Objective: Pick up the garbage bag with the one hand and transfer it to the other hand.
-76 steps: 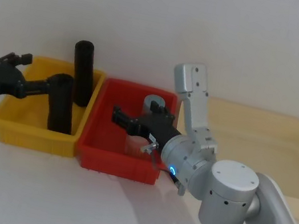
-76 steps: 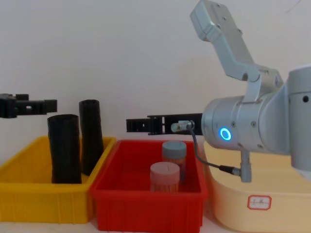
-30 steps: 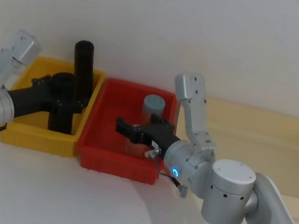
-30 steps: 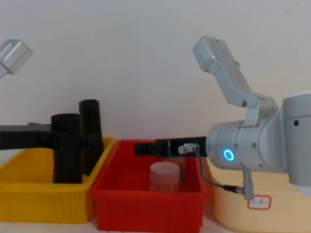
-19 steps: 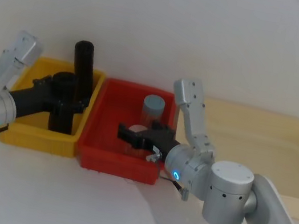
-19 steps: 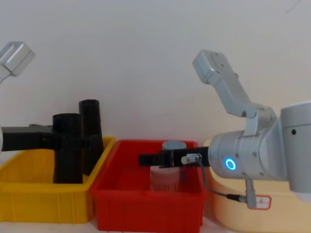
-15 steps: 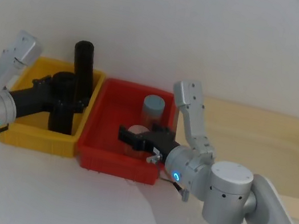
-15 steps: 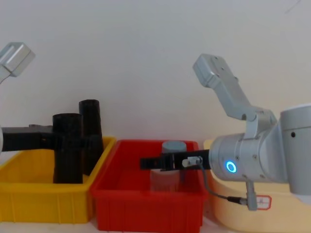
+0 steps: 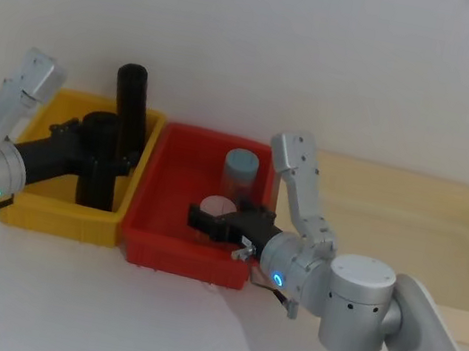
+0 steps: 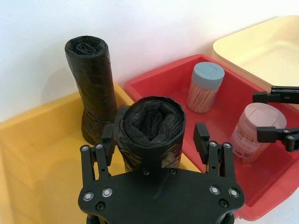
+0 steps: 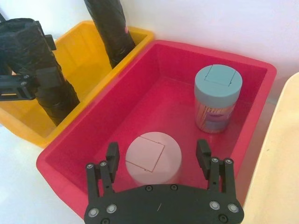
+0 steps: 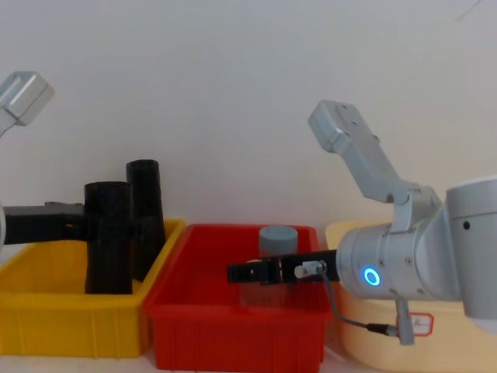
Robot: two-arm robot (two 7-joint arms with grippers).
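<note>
Over on the left, the green-lit arm reaches in across the yellow bin [image 9: 55, 215], and the left gripper [image 10: 154, 135] sits around the upper part of the garbage bag [image 9: 97, 183]. Its jaws are spread: one finger [image 10: 108, 140] lies right against the roll's side, the other stands a little off it, so nothing is squeezed. The bag stands upright in the bin's right half, near the front wall. Behind it, in the back right corner, a second black roll [image 9: 127, 116] rises taller and leans slightly (the two look much alike from here).

Touching the yellow bin's right wall is a red bin [image 9: 176, 252], both on the white table [image 9: 101, 316]. A pink-lidded jar [image 11: 153, 158] stands near the red bin's middle, toward the front; a blue-grey-lidded jar [image 11: 218, 95] stands toward its back right corner.

The right gripper [image 11: 158, 149], on the blue-lit arm, is low inside the red bin with its fingers parted on either side of the pink-lidded jar, a gap showing on both sides. At the table's right edge sits a cream tub [image 9: 409, 215].
</note>
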